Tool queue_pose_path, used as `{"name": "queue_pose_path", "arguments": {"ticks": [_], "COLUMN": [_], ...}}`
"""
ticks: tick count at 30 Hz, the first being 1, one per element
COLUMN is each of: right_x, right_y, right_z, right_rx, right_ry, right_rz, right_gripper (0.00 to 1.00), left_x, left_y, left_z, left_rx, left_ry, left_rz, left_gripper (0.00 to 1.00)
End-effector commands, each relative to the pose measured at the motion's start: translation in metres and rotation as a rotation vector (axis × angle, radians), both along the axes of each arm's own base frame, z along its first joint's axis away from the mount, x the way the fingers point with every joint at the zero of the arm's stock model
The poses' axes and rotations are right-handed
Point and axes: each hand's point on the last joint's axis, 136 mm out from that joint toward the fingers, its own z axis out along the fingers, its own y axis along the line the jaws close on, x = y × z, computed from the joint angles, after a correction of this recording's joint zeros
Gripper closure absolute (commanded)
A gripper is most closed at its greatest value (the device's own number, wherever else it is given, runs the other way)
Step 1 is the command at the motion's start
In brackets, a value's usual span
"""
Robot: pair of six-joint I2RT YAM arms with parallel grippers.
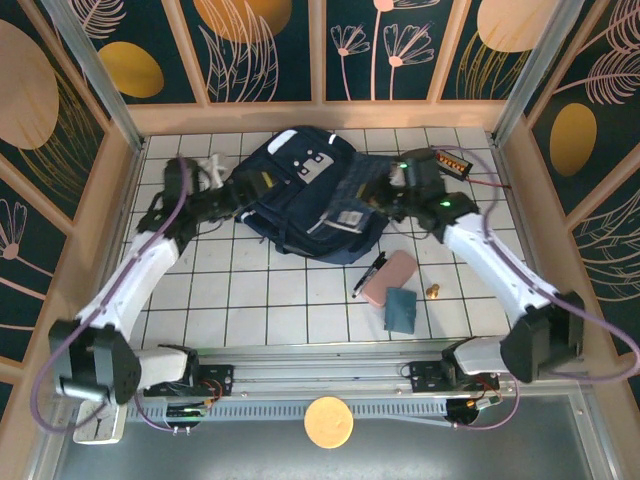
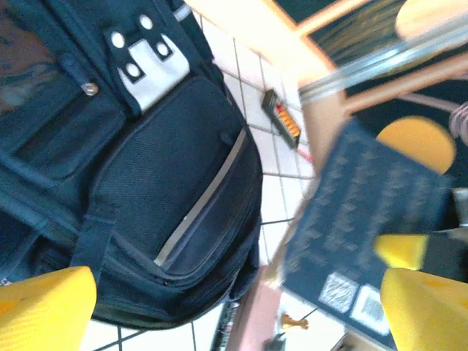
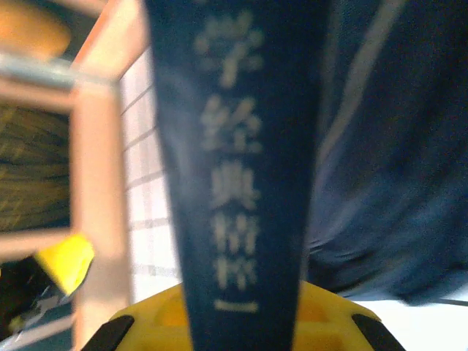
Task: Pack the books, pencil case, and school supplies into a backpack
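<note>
The backpack is seen lying on the white tiled table in the upper middle of the overhead view, with its front pockets and white buckles turned upward. The left gripper is placed against the bag's left edge. In the left wrist view its yellow fingers are seen far apart at the bottom corners of the frame, with nothing held between them.

The right gripper is found at the bag's right edge and is clamped on the navy book. The book is held upright on edge, and pale printed characters can be read down the centre of the right wrist view. In the left wrist view the same book appears at right centre, raised off the table beside the backpack, with white code patches near its lower corner.

Below and right of the bag in the overhead view, the pink pencil case is laid with the pen just beside its left side and the teal item just beneath it. A black tray is seen at the upper right.
</note>
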Motion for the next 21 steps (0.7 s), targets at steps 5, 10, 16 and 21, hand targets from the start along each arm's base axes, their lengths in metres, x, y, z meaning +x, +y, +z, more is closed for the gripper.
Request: {"name": "queue_pose_path", "arguments": {"ticks": [5,10,16,21], "right_x": [-0.043,-0.057,-0.064,-0.060], "right_y": [-0.135,-0.146,-0.153,-0.150], "right_z": [-0.016,-0.020,-0.026,-0.022], "right_rx": [-0.336,-0.306,-0.311,-0.275], "right_ry": [0.127,0.139,0.153,0.146], "right_rz": [-0.342,-0.364,-0.376,-0.356], "right_gripper": [1.00,1.00,1.00,1.00], "left_x": [0.026,0.039,0.047,0.056], "left_y": [-0.063,-0.118,-0.161,-0.178], "left_z": [-0.073,-0.109,-0.127,-0.150], "left_rx": [0.653,0.895,0.986,1.050], "left_ry": [-0.055,-0.139,-0.179,-0.155], "left_rz": [-0.212,-0.373,-0.471,-0.476], "left_gripper": [0.01,0.01,0.02,0.04]}}
